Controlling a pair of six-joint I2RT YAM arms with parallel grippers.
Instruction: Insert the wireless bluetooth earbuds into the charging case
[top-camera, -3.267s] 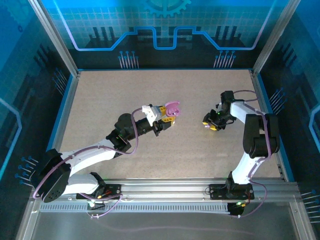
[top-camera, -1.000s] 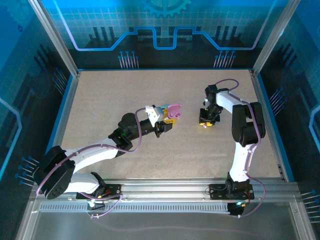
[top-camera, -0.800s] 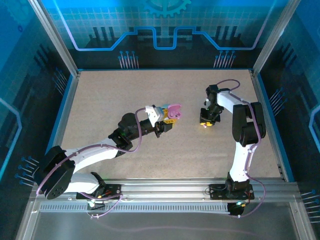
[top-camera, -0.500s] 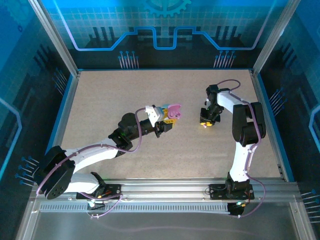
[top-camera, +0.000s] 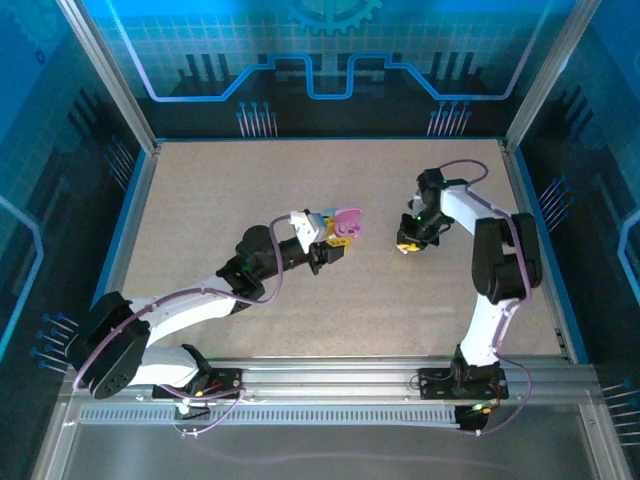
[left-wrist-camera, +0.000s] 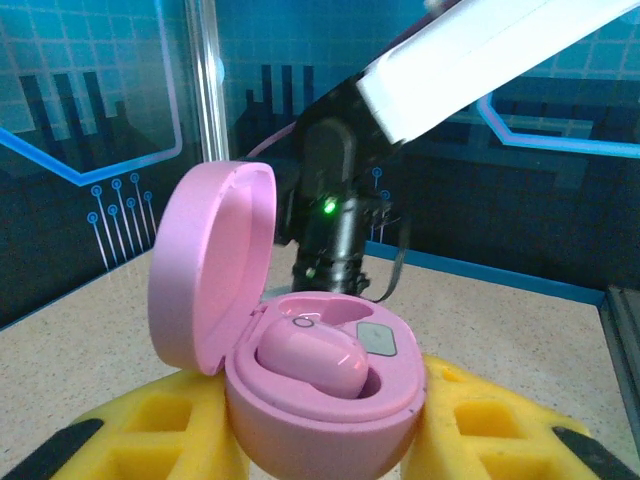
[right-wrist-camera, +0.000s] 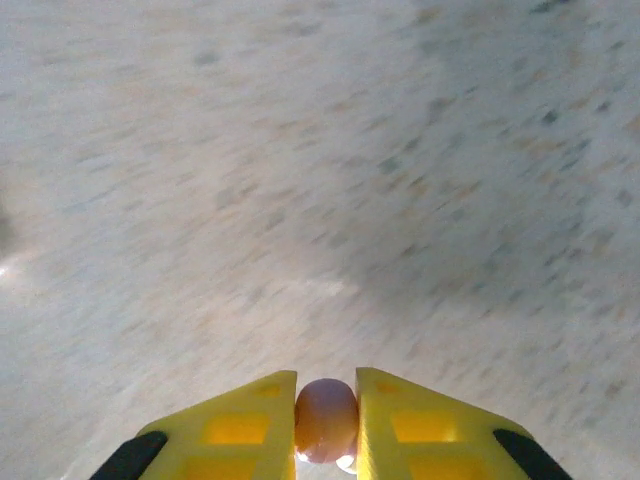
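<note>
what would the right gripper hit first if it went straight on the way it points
Most likely the table: the right gripper, shut on a small pinkish earbud, points down at it with nothing between. The view is blurred, so depth is unclear.

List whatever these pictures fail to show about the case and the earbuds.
- Left wrist: the bottom edge cuts off the base of the charging case.
- Left wrist: the seated earbud hides part of the socket behind it.
- Right wrist: the bottom edge cuts the pinched earbud; the table is blurred.
- Top external: at the right gripper that earbud is too small to see.
</note>
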